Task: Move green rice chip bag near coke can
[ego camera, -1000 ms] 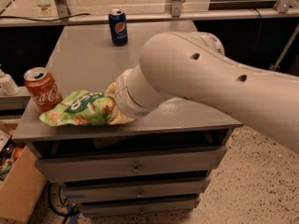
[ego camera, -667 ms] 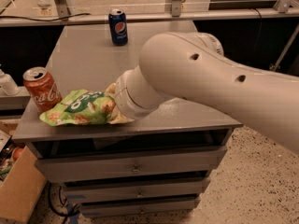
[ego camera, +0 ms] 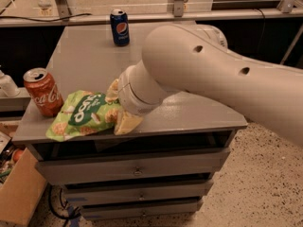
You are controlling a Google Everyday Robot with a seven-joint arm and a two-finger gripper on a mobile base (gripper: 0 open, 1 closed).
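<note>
Surface (ego camera: 85, 56) bore the green rice chip bag (ego camera: 85, 115) just beside the coke can (ego camera: 43, 92), tool (ego camera: 118, 107) at the bag's end farthest from that can, gripper open; a snagged withdrawal risked dragging the bag away.

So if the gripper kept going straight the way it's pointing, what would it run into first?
The gripper points left and sits right at the green chip bag, so the bag comes first. Past it, roughly in line, stands the coke can, though depth is hard to judge.
</note>
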